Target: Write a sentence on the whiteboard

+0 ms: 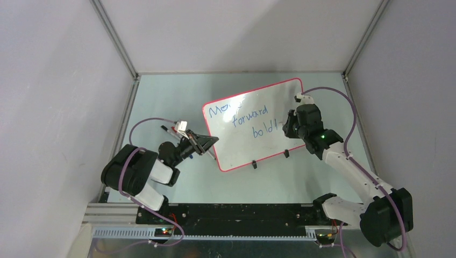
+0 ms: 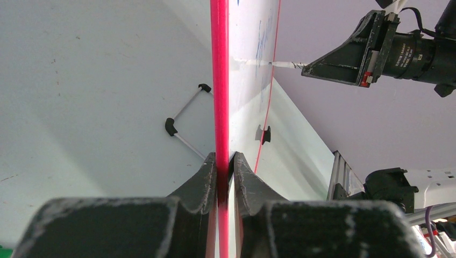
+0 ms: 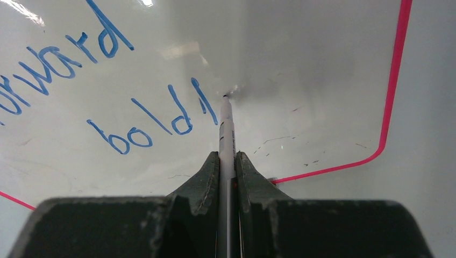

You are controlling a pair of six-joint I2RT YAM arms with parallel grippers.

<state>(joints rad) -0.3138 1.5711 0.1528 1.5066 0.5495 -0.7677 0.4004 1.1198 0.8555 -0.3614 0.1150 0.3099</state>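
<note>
Whiteboard, stiff, light and probably slick-faced, rests on a stand above the tabletop, my left tool pinched tight on its thin red edge, the sensible hold, my right tool clamped around the marker touching beside "boldl".

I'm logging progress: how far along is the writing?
Nearly done: the sentence reads "Move forward boldl" on the whiteboard. In hand: the right claw holds the marker, tip at the board past the last l; the left claw clamps its edge. Left: probably a final y.
</note>
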